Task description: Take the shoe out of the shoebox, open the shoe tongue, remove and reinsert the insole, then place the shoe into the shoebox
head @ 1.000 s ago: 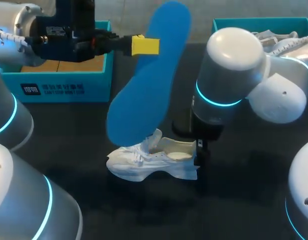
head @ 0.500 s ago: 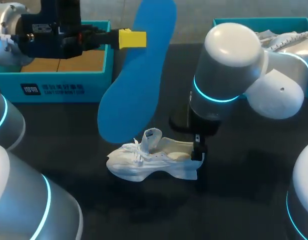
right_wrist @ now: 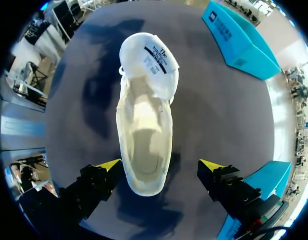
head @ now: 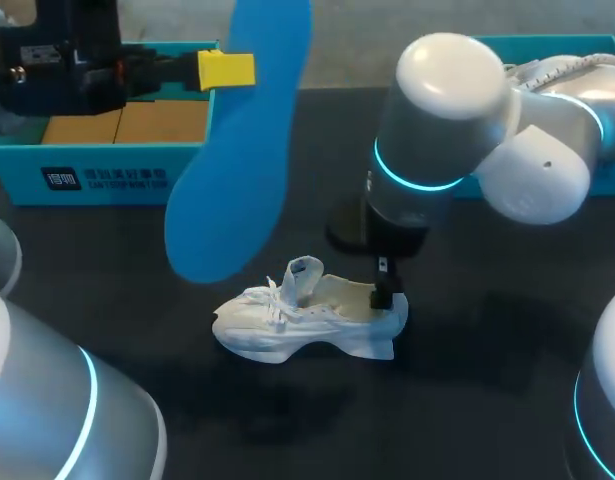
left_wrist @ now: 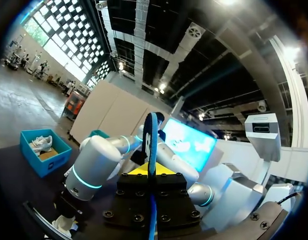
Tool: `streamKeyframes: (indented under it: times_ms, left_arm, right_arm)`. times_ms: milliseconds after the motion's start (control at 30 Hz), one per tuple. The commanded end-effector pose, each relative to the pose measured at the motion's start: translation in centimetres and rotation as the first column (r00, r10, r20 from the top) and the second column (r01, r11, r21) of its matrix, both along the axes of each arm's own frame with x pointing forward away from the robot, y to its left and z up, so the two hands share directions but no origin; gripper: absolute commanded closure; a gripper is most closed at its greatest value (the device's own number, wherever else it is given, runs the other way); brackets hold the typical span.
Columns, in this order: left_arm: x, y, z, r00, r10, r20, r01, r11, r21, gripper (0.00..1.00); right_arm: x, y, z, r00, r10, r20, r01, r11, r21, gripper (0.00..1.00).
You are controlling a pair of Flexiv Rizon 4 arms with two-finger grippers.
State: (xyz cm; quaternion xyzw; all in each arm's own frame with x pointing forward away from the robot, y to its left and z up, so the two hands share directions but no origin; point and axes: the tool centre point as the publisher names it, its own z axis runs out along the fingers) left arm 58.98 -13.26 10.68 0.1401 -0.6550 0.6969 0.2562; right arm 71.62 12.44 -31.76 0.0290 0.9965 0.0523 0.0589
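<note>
The white shoe (head: pixel 302 322) stands upright on the dark table, tongue pulled open and its inside bare. My left gripper (head: pixel 225 69) is up at the back left, shut on the upper end of the blue insole (head: pixel 237 150), which hangs clear of the shoe. The left wrist view shows that insole (left_wrist: pixel 150 142) edge-on between the shut fingers of the left gripper (left_wrist: pixel 149 171). My right gripper (head: pixel 385 292) is open just above the shoe's heel. In the right wrist view the right gripper (right_wrist: pixel 160 165) straddles the heel of the shoe (right_wrist: pixel 146 120), apart from it on both sides.
A teal shoebox (head: pixel 107 178) with a cardboard floor stands at the back left. A second teal box (head: pixel 507 45) at the back right sits behind my right arm and holds another white shoe. Bare dark table lies in front of the shoe.
My left arm has carried the insole up and to the left, away from the shoe. The right arm has shifted slightly left, its gripper now closer over the heel.
</note>
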Motion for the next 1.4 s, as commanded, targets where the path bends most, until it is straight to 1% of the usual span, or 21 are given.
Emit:
streamKeyframes:
  times_ms: [33,167,633,767,933,1067,1400]
  left_arm:
    - [-0.4,0.7,-0.3,1.000,0.010,-0.004,-0.010,1.000,-0.002,1.00]
    - [-0.3,1.1,-0.4,1.000,0.019,-0.013,-0.019,1.000,-0.009,1.00]
    - [-0.3,1.1,-0.4,1.000,0.019,-0.013,-0.019,1.000,-0.009,1.00]
    - [-0.3,1.1,-0.4,1.000,0.019,-0.013,-0.019,1.000,-0.009,1.00]
    - [-0.3,1.1,-0.4,1.000,0.019,-0.013,-0.019,1.000,-0.009,1.00]
    - [-0.3,1.1,-0.4,1.000,0.019,-0.013,-0.019,1.000,-0.009,1.00]
    - [-0.3,1.1,-0.4,1.000,0.019,-0.013,-0.019,1.000,-0.009,1.00]
  right_arm:
    - [0.9,1.3,-0.4,1.000,0.005,-0.011,-0.005,1.000,-0.015,0.00]
    - [1.3,1.7,-0.6,1.000,0.015,-0.015,-0.015,1.000,-0.016,0.00]
    - [2.6,2.9,-1.1,0.999,0.034,-0.011,-0.035,0.999,-0.036,0.00]
    - [2.9,2.9,-1.7,0.999,0.041,-0.016,-0.041,0.999,-0.029,0.00]
    - [3.2,2.6,-3.3,0.999,0.039,-0.032,-0.039,0.999,-0.025,0.00]
    - [3.3,2.6,-4.1,0.998,0.035,-0.047,-0.036,0.999,-0.023,0.00]
    - [3.7,3.5,-4.9,0.998,0.029,-0.048,-0.031,0.999,-0.044,0.00]
